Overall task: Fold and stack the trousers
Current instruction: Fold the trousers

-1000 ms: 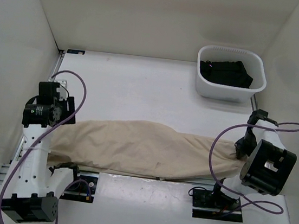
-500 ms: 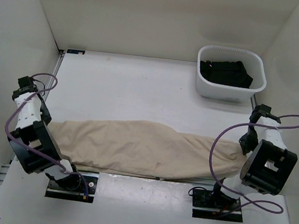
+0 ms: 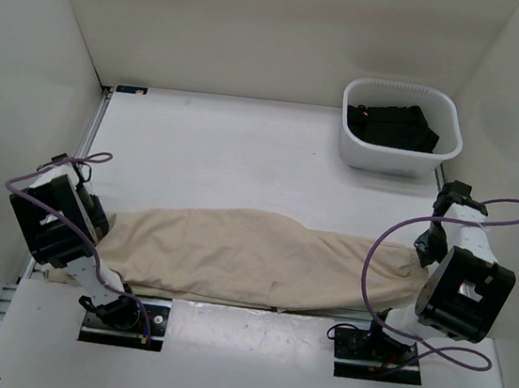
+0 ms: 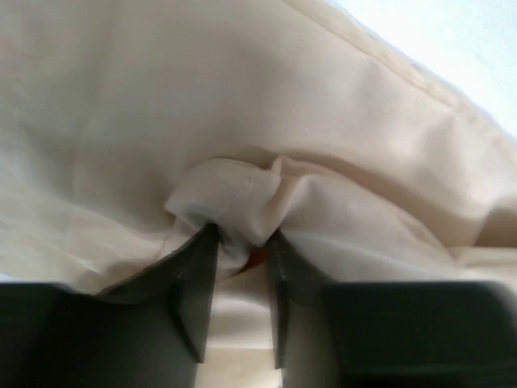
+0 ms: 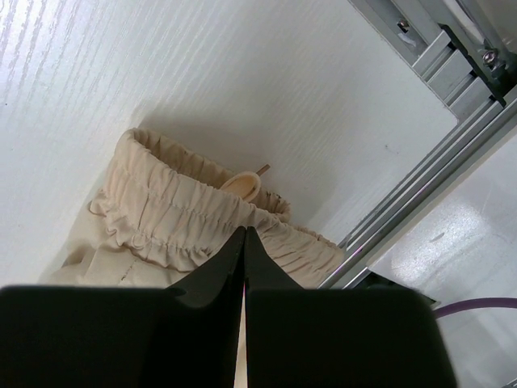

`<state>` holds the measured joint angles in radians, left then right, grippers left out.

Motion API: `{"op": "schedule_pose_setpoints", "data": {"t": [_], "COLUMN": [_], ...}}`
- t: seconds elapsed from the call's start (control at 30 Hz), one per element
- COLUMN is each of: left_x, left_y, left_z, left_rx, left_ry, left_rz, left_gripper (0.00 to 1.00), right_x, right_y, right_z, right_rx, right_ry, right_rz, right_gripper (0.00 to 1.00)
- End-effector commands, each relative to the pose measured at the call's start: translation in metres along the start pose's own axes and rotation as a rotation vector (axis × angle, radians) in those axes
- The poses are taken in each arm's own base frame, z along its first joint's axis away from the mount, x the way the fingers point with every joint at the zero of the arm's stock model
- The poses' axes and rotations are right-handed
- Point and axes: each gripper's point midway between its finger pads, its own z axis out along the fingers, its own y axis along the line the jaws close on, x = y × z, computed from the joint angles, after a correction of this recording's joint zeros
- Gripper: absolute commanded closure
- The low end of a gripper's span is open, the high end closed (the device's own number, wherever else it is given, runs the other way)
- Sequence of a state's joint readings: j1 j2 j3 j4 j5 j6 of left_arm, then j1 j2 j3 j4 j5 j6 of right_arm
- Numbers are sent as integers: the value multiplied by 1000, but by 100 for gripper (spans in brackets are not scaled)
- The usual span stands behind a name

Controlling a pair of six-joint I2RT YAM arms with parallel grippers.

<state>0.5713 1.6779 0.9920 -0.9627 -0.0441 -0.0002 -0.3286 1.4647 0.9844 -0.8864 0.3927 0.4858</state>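
The left gripper [image 4: 242, 240] is seen partly closed, and a bunched fold of cream cloth is pinched between its two fingers [image 4: 194, 291], so the trousers [image 3: 252, 255] are judged to be held at that end. The right gripper [image 5: 245, 236] is closed with its fingers pressed together, and their tips are set against the gathered elastic waistband [image 5: 186, 218]. Whether any cloth is caught between them cannot be told.

The trousers are laid flat on the table [image 3: 227, 152] along its near edge. Their long axis runs from left to right, spanning the gap between the two arms. The waistband is placed at the right end, directly under the right gripper, and the leg ends are placed at the left, under the left gripper. Each end is therefore served by the arm nearer to it.

A fold is judged to depend on this axis: one end would have to be carried along it, over the cloth, towards the other.

A white bin [image 3: 396, 163] holding black garments is set at the far right, well apart from the trousers.
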Motion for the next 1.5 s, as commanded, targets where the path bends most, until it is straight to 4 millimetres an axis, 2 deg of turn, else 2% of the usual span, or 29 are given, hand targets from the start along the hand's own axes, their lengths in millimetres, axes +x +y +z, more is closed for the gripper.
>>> {"op": "schedule_pose_setpoints", "data": {"t": [0.0, 0.07, 0.17, 0.23, 0.33, 0.37, 0.4, 0.47, 0.57, 0.6, 0.67, 0.7, 0.73, 0.77, 0.8, 0.87, 0.9, 1.0, 1.07, 1.1, 1.13, 1.17, 1.2, 1.23, 1.27, 1.3, 1.37, 1.43, 1.47], "left_x": [-8, -8, -11, -21, -49, -53, -63, -67, -68, -72, -66, -63, -63, -60, -60, -65, -67, -76, -71, -64, -57, -42, -30, -19, -5, 16, 34, 40, 37], "left_y": [3, 5, 6, 15, 36, 44, 51, 57, 65, 68, 72, 68, 67, 69, 69, 69, 69, 86, 101, 105, 108, 106, 108, 106, 107, 103, 106, 99, 98], "left_z": [3, 5, -3, -14, -51, -60, -78, -91, -95, -92, -81, -72, -66, -59, -56, -58, -61, -95, -117, -121, -124, -109, -100, -88, -75, -53, -30, -16, -13], "left_rx": [-23, -34, -34, -66, -161, -185, -223, -251, -312, -329, -356, -355, -369, -383, -384, -383, -383, -398, -416, -419, -423, -410, -411, -409, -400, -383, -378, -313, -288], "left_ry": [-44, -35, -70, -128, -295, -324, -393, -432, -454, -459, -416, -389, -364, -346, -334, -341, -350, -445, -494, -488, -501, -452, -412, -367, -314, -241, -146, -97, -90], "left_rz": [0, 0, -2, -20, -59, -77, -94, -107, -116, -121, -118, -102, -88, -86, -83, -85, -87, -158, -216, -229, -245, -238, -243, -233, -243, -235, -247, -257, -268], "left_gripper": [63, 86, 86, 86, 86, 86, 86, 86, 86, 86, 86, 84, 76, 65, 42, 31, 17, 7, 7, 7, 7, 8, 10, 11, 12, 14, 16, 17, 17], "right_x": [-4, -4, -4, -4, -4, -1, -1, -5, -5, -4, -3, -3, -5, -4, -4, -1, 0, -2, -3, -4, -4, -7, -1, -7, -7, -7, -8, -7, -5], "right_y": [0, 0, 0, 0, 0, -1, -1, -2, -2, 0, 1, 1, 4, 5, 5, 9, 10, 11, 13, 19, 21, 24, 25, 26, 27, 26, 25, 27, 29], "right_z": [-8, -8, -8, -8, -10, -8, -8, -9, -9, -9, -10, -10, -10, -10, -10, -8, -9, -15, -22, -28, -33, -39, -40, -49, -54, -56, -59, -60, -61], "right_rx": [-22, -22, -22, -22, -26, -22, -22, -22, -22, -30, -38, -38, -52, -60, -60, -81, -92, -114, -142, -165, -177, -191, -180, -193, -200, -197, -198, -209, -225], "right_ry": [-34, -34, -34, -34, -42, -34, -34, -54, -54, -49, -45, -45, -48, -44, -44, -33, -28, -49, -71, -87, -107, -126, -118, -141, -150, -145, -146, -141, -132], "right_rz": [-3, -3, -3, -3, 0, -3, -3, 3, 3, 3, 2, 2, 5, 5, 5, -9, -20, -21, -31, -43, -60, -69, -96, -88, -94, -96, -96, -97, -99], "right_gripper": [97, 96, 96, 96, 96, 96, 96, 96, 96, 96, 96, 96, 96, 96, 93, 89, 86, 80, 77, 75, 68, 63, 56, 41, 36, 32, 28, 27, 27]}}
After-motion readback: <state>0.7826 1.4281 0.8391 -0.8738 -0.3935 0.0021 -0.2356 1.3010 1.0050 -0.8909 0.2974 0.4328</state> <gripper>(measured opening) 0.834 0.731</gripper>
